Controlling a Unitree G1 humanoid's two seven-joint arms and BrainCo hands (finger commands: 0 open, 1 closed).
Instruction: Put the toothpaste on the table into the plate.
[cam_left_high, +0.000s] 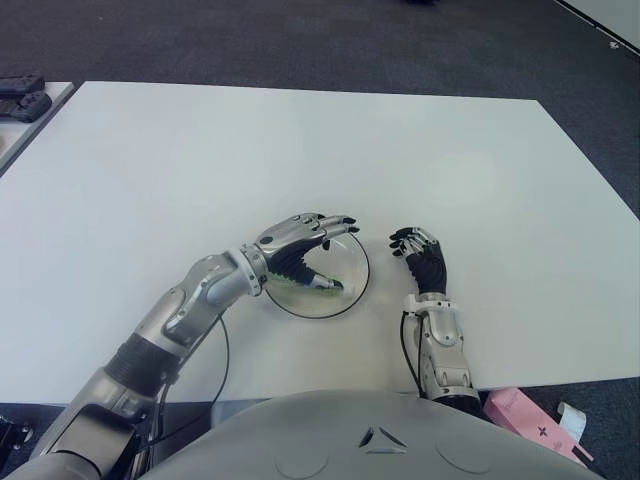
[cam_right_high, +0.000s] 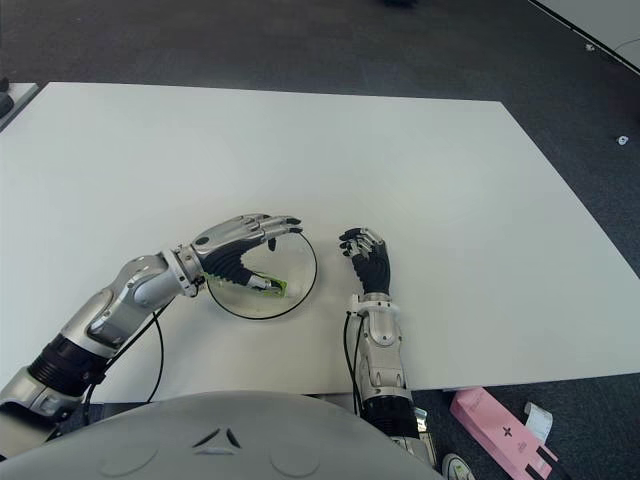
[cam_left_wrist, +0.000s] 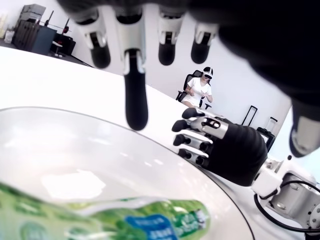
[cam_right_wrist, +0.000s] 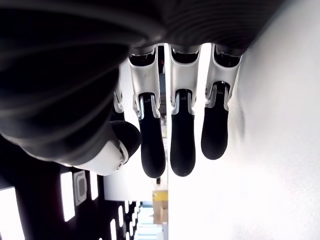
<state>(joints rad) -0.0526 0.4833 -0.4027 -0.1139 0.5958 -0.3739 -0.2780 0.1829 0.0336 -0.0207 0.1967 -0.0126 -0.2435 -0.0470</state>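
In the plate (cam_left_high: 352, 283), near the table's (cam_left_high: 300, 150) front edge, the green toothpaste (cam_left_high: 310, 284) is seen lying flat on the glass bottom, so the task's placement appears done. Directly above it the left hand (cam_left_high: 300, 240) is held, palm downward, with its fingers (cam_left_wrist: 135, 97) extended and spread apart; nothing is gripped between them, and a clear gap to the tube is shown in the left wrist view. This pose is judged to suit a release, the hand being kept over the plate while the tube rests on its own. The forearm is angled in from the robot's left. The right hand (cam_left_high: 421, 255) is shown just beside the plate, on its right side, fingers loosely curled and holding nothing.
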